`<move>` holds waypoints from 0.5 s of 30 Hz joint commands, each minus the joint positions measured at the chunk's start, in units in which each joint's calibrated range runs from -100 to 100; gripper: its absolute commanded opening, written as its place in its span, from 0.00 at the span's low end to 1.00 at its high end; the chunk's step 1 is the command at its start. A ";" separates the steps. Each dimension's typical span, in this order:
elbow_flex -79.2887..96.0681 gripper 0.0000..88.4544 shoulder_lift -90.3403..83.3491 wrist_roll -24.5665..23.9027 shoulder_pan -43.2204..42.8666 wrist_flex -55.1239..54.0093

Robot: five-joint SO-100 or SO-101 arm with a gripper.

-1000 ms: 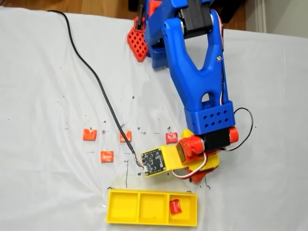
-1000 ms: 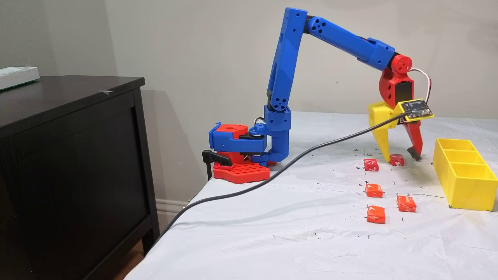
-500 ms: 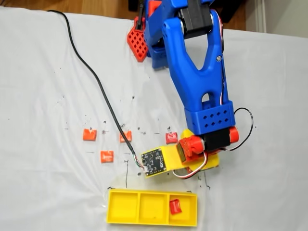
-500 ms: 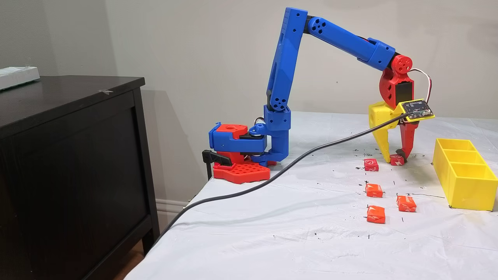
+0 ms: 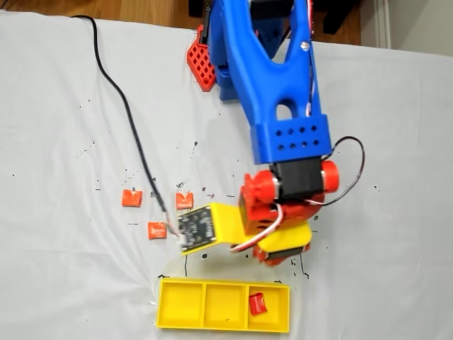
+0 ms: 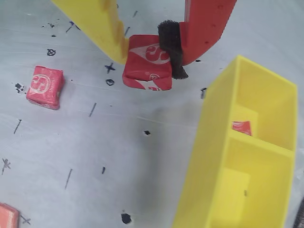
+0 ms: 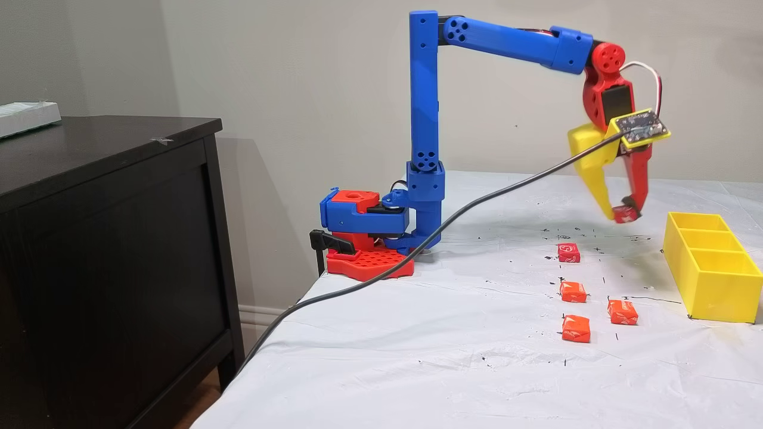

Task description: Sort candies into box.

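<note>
Up off the cloth since half a second ago, the gripper (image 7: 623, 214) now hangs in the air with a red candy (image 7: 626, 214) pinched between its yellow and red fingers; before, it was closing on that sweet down on the table. In the wrist view the candy (image 6: 148, 61) sits squarely between the two fingers, the black pad pressed against its side, so the jaws are nearly closed on it.

The box (image 7: 709, 268) lies just beyond the gripper, and the held candy is above the cloth short of the box's near wall, not yet over any compartment. One candy (image 5: 257, 304) already rests in an end compartment of the box (image 5: 174, 322); the other two compartments look empty. Four more candies lie on the cloth on the arm's side of the box: one (image 7: 568, 252) level with the filled end, three (image 7: 622, 311) nearer the box's other end.

So the step in hand looks like the carry. Next, I'd say, the arm must swing the candy over a compartment, clear the wall, and only then let go.
</note>
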 commanded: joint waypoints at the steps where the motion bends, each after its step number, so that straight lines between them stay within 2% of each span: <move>1: -10.30 0.00 -4.68 0.15 3.56 -2.44; 6: -15.94 0.00 0.67 -0.49 6.10 -7.68; 15: -24.14 0.00 11.27 -0.49 5.74 -4.16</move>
